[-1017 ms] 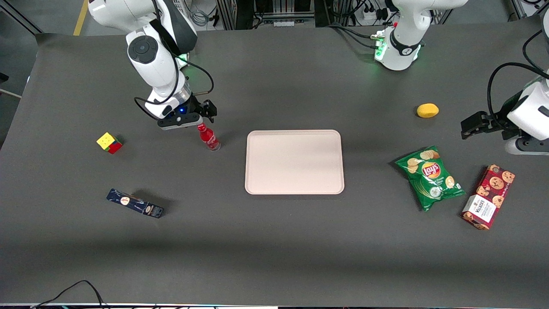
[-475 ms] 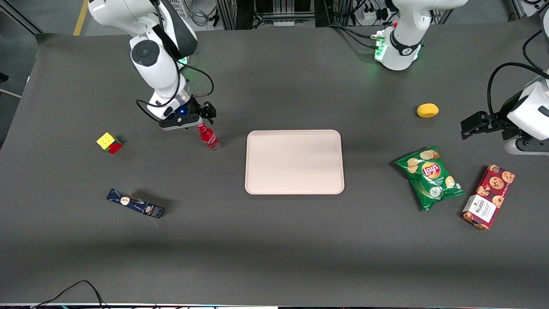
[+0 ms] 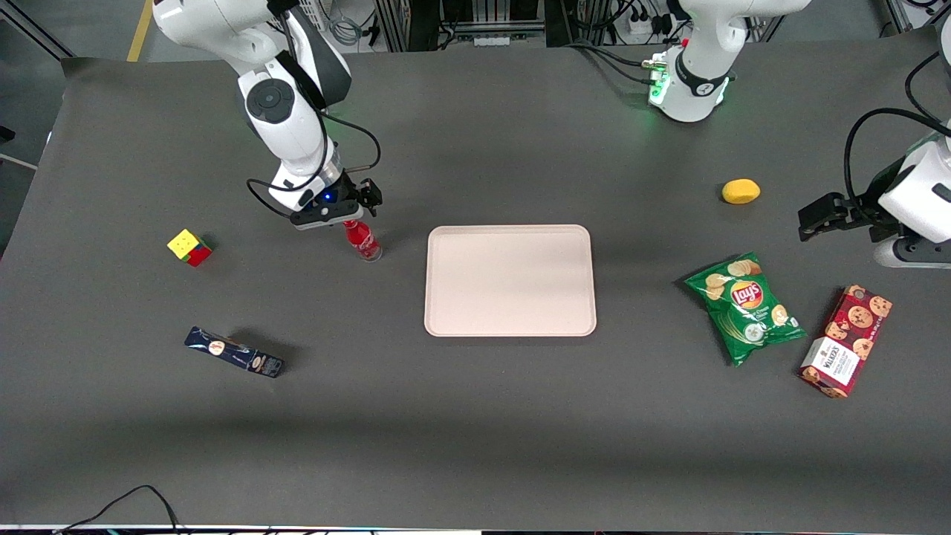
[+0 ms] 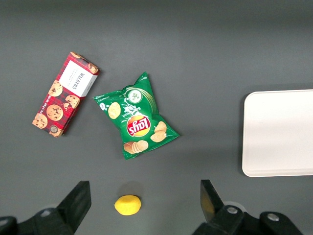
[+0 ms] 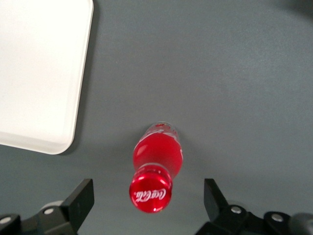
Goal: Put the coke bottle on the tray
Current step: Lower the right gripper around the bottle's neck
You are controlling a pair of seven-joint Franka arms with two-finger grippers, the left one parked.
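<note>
A small red coke bottle [image 3: 362, 241] of glossy plastic, contoured and topped by a round red cap with white script, is seen standing upright on the matte dark grey bench [image 3: 475, 416]. It is set just beside the tray [image 3: 510, 280], toward the working arm's end, without touching it. The tray is a smooth, pale cream-pink rectangle with rounded corners and a low raised rim, and nothing is carried on it.

The gripper [image 5: 149, 203] is held directly above the bottle's cap. Its black fingers [image 5: 80, 198] are spread wide, one on either side of the cap, and nothing is grasped.

Compared with a second ago, the gripper has been lowered toward the cap, so that more of the top of the bottle is now covered in the front view. The bottle and the tray have not been moved.
</note>
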